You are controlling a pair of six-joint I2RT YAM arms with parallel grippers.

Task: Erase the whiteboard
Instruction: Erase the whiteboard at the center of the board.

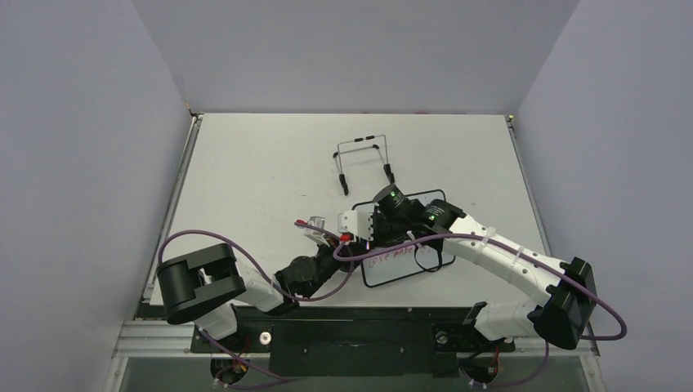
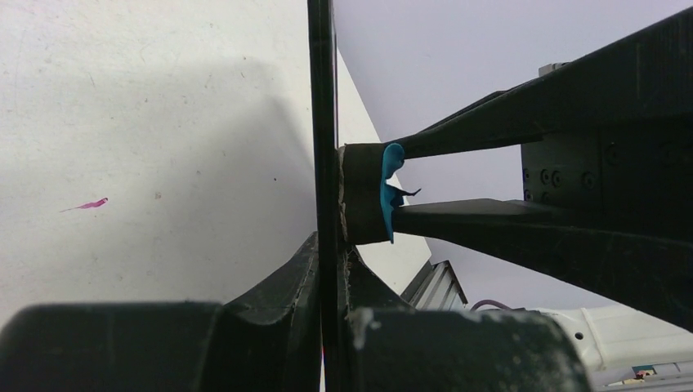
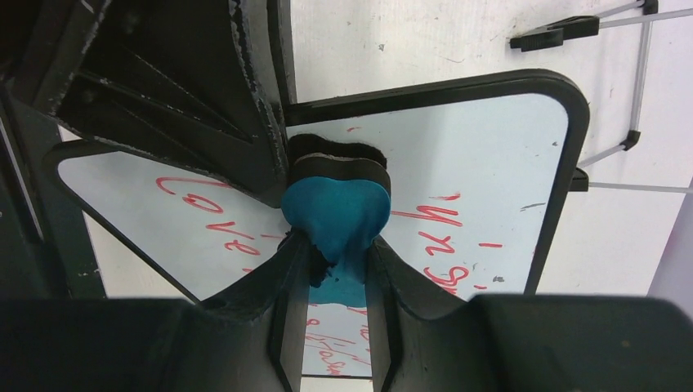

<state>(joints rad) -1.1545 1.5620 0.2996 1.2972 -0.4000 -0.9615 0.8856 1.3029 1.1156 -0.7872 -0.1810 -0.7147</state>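
Tabletop (image 1: 245,180) white and lightly scuffed, plain lilac-grey walls on three sides; whiteboard (image 3: 490,163) sits front-centre near the wire stand (image 1: 364,159), red writing unwiped.
Risk: left pincer (image 2: 327,282) is clenched on one board edge only, so wipe pressure from the blue eraser (image 3: 335,208), grasped by right pincer (image 3: 335,261) and pressed on the face, could lever the board loose. The eraser could also twist out.

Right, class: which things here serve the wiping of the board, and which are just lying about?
For the job: whiteboard, clamped at its rim by the left tool; blue eraser, held by the right tool against the board.
Lying about: silver wire stand, on the table beyond the board.
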